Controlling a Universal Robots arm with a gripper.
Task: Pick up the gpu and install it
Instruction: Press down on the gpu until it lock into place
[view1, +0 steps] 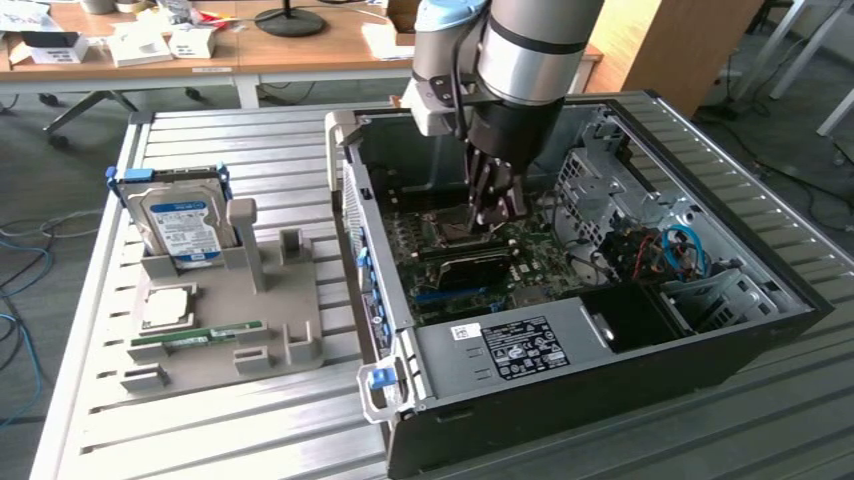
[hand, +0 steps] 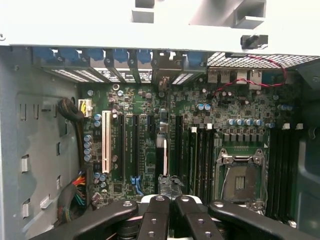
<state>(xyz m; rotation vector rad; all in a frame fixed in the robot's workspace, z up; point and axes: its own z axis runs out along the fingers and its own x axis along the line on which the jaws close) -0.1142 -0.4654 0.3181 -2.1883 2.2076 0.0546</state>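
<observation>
Here, the end effector (hand: 169, 199) is clenched shut on nothing, above the green motherboard (hand: 150, 125).

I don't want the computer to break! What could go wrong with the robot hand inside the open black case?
The gripper is closed on nothing over the long black slots; slightly off, it might jam against the green motherboard. A slip could also hit the open silver processor socket nearby.

**Arm Reaches Straight Down, Fingers Pinched**

The robot arm (view1: 527, 50) hangs near-vertical, wrist pointing downward. Its gripper (view1: 494, 205) sits low, dark fingers (hand: 161, 217) drawn close together on nothing.
</observation>
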